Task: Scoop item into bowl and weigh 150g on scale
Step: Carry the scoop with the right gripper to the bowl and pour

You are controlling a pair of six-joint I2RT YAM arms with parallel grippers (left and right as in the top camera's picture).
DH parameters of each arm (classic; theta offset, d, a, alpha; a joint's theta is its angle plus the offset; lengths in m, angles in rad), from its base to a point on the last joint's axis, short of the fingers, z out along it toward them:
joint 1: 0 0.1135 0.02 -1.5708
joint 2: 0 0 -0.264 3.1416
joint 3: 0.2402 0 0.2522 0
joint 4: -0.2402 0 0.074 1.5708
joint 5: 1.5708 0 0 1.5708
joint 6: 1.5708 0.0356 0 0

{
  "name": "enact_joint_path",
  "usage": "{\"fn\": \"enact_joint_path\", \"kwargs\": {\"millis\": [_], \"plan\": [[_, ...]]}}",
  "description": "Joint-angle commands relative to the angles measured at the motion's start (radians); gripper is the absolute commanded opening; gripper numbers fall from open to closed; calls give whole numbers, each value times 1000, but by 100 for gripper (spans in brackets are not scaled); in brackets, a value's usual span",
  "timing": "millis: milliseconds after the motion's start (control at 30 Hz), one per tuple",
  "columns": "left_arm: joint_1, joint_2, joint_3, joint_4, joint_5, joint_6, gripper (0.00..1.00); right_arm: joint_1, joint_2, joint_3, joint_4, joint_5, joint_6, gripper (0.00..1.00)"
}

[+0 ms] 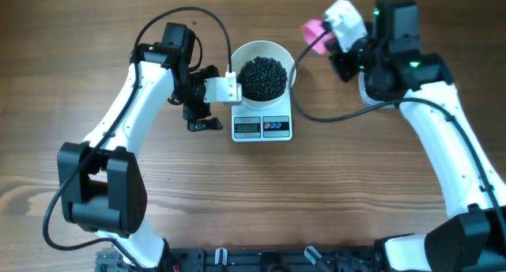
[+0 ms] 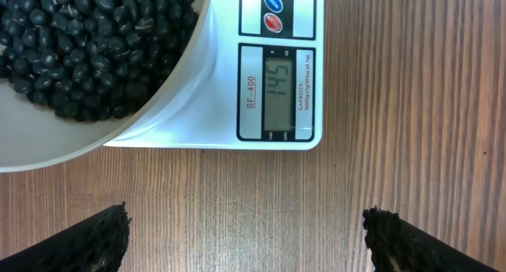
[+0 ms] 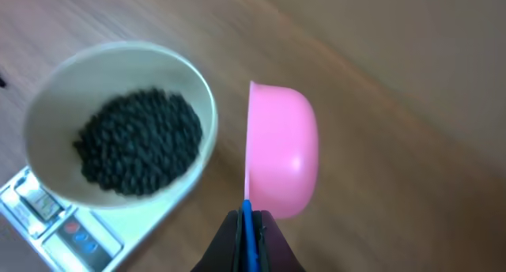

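Observation:
The white bowl point(image 1: 289, 60) point(image 2: 180, 92) point(image 3: 207, 106) stands on the scale point(image 1: 262, 127) point(image 2: 278, 90) point(image 3: 49, 218) and holds a pile of the black item point(image 1: 263, 77) point(image 2: 87, 43) point(image 3: 141, 141). The display reads 145. My left gripper point(image 1: 209, 98) point(image 2: 247, 242) is open just left of the scale, low over bare wood, nothing between its fingertips point(image 2: 96, 240). My right gripper point(image 1: 330, 46) point(image 3: 247, 224) is shut on the blue handle of a pink scoop point(image 1: 314, 31) point(image 3: 281, 149). The scoop is tipped on its side, right of the bowl's rim, its inside hidden.
The scale sits mid-table on brown wood point(image 1: 356, 193). A black cable point(image 1: 336, 114) runs from the right arm toward the scale's right side. A black fixture point(image 1: 261, 260) lines the front edge.

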Motion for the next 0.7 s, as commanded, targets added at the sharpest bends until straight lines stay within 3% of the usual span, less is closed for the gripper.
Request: {"fn": "enact_joint_path", "kwargs": {"millis": [0,167,300,500,667], "plan": [[-3,4,4,0,27,-6,100,-97,-9,20,-77,6,166,4],[-3,4,4,-1,27,-6,100,-262,-9,18,-270,6,230,4],[-3,4,4,-1,27,-6,100,-326,0,12,-329,84,225,4],[-3,4,4,-1,27,-6,100,-327,79,12,-348,249,222,4],[-3,4,4,-1,27,-6,100,-327,204,11,-266,264,227,4]]}}
